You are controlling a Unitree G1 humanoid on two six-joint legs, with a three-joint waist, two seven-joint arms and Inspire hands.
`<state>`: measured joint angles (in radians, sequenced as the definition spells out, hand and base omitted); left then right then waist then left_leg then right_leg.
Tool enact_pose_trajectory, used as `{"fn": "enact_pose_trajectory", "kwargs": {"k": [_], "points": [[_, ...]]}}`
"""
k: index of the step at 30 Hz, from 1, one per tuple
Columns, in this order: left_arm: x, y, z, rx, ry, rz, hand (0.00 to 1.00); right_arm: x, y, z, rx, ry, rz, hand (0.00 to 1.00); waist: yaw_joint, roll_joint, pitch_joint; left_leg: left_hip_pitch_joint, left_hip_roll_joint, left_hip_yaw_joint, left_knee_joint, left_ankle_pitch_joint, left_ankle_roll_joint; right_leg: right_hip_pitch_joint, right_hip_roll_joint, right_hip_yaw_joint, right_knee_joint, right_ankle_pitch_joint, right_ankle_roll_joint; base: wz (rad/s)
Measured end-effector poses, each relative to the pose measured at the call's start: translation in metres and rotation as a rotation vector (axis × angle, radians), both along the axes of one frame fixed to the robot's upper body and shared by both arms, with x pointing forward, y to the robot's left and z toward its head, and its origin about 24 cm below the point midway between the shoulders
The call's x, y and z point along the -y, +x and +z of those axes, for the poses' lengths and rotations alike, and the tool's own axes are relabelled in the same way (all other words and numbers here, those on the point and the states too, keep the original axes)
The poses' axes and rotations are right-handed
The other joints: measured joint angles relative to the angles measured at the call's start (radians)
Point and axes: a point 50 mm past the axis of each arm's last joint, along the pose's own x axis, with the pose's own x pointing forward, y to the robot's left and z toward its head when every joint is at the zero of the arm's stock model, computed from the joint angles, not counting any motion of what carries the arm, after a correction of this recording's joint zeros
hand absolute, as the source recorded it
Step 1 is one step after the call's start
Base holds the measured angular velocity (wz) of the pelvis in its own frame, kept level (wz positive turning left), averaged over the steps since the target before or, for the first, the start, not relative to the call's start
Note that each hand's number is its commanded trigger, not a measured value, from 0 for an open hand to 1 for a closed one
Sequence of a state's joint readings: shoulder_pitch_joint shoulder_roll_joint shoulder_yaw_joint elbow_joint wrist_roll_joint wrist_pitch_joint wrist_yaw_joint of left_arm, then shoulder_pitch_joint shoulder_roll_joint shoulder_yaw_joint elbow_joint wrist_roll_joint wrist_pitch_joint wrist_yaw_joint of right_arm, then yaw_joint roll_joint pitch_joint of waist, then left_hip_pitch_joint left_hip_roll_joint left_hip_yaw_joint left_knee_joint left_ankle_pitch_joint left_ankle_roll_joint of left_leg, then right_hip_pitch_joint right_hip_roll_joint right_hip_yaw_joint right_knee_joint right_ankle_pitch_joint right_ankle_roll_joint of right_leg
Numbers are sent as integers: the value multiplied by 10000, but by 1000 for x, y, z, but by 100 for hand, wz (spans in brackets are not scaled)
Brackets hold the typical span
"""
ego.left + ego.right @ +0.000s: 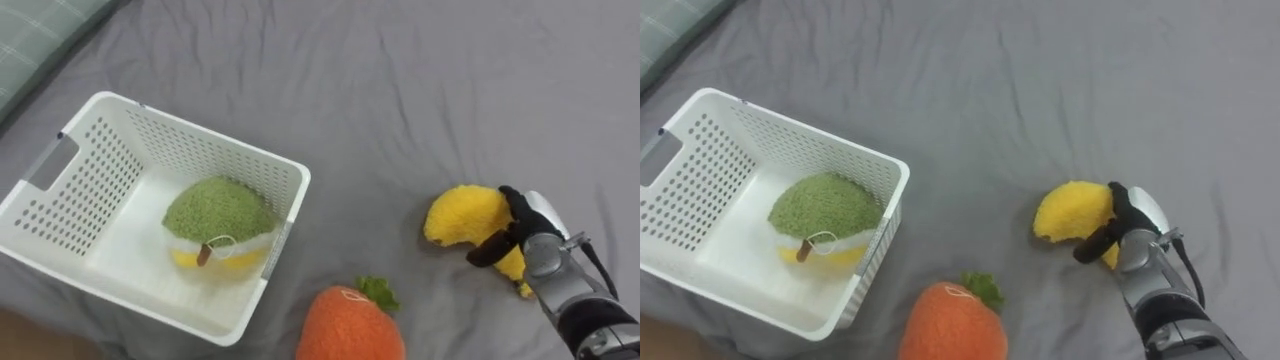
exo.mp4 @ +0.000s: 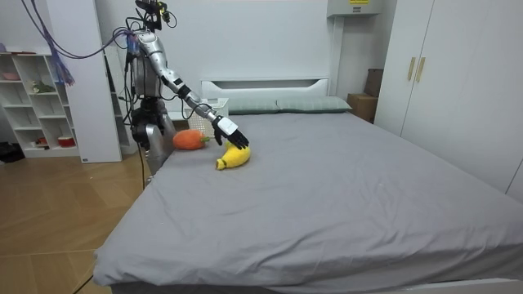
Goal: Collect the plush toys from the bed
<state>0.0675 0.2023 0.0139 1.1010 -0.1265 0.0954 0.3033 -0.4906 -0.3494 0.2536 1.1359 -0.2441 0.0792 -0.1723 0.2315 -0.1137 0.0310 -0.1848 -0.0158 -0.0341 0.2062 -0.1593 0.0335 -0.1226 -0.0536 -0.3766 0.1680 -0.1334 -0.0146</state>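
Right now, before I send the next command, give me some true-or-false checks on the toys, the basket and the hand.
1. The right hand has its fingers spread over the yellow banana plush. True.
2. The orange carrot plush lies inside the white basket. False: it lies on the grey bed cover, outside the basket near its corner.
3. A green-topped plush sits in the basket. True.
4. The banana plush is held over the basket. False: it is down on the bed cover, well to the basket's right.
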Motion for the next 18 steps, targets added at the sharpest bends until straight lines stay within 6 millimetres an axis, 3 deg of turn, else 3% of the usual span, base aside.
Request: {"fn": "enact_pose_trajectory", "kwargs": {"k": [11, 18], "points": [[0, 4, 1, 227, -91, -72, 0, 8, 1, 6, 215, -1127, 240, 100, -50, 101, -64, -13, -1, 2, 10, -1, -2, 7, 27, -76, 13, 0, 0, 1], [0, 3, 1, 251, -94, -33, 0, 11, -10, -2, -5, -1313, 199, 100, -16, 198, -140, 24, 0, 32, 10, 3, -1, 30, 9, -31, 16, -1, 1, 0]]}}
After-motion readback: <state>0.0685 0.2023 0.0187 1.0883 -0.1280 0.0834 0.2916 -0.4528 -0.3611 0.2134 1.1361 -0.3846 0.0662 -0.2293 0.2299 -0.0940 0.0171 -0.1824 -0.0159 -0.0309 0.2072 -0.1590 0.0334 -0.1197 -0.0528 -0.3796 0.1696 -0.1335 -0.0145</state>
